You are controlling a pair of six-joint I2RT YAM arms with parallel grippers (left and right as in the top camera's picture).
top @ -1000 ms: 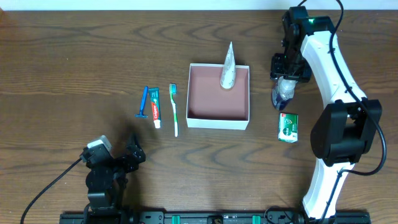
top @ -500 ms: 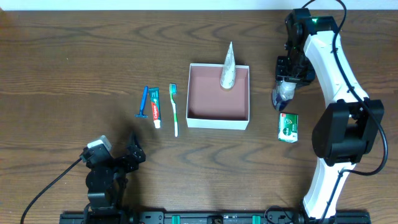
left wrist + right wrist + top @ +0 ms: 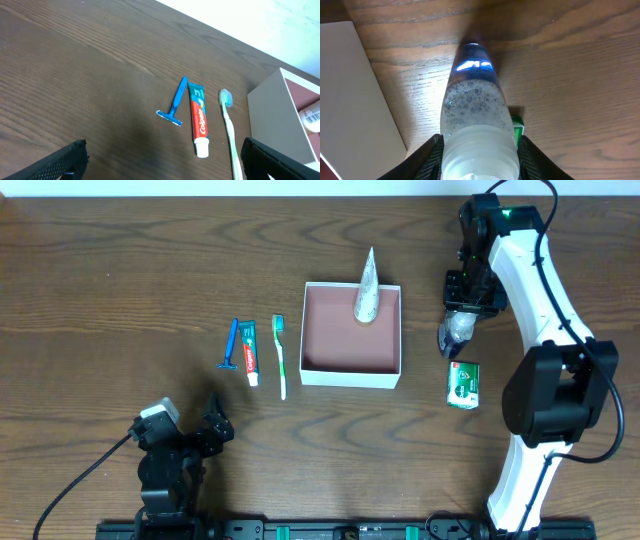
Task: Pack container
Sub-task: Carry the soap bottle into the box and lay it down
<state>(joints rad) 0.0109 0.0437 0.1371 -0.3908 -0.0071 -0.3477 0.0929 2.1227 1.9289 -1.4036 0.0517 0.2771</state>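
The container (image 3: pixel 351 370) is a white box with a pinkish-brown inside at the table's middle; its wall also shows in the left wrist view (image 3: pixel 270 120) and the right wrist view (image 3: pixel 355 100). A white tube (image 3: pixel 367 285) leans on its far wall. My right gripper (image 3: pixel 462 305) is shut on a clear bottle (image 3: pixel 456 332) (image 3: pixel 472 105) with a blue end, right of the container. A green box (image 3: pixel 463 384) lies near it. A razor (image 3: pixel 232 345), toothpaste (image 3: pixel 248 352) and toothbrush (image 3: pixel 280 355) lie left of the container. My left gripper (image 3: pixel 180 442) is open and empty.
The razor (image 3: pixel 176 101), toothpaste (image 3: pixel 198 120) and toothbrush (image 3: pixel 229 125) lie side by side in the left wrist view. The green box (image 3: pixel 517 127) peeks out behind the bottle in the right wrist view. The table's far edge runs along the top.
My right gripper has shifted slightly to the right and toward the front with the bottle. The left arm has not moved.
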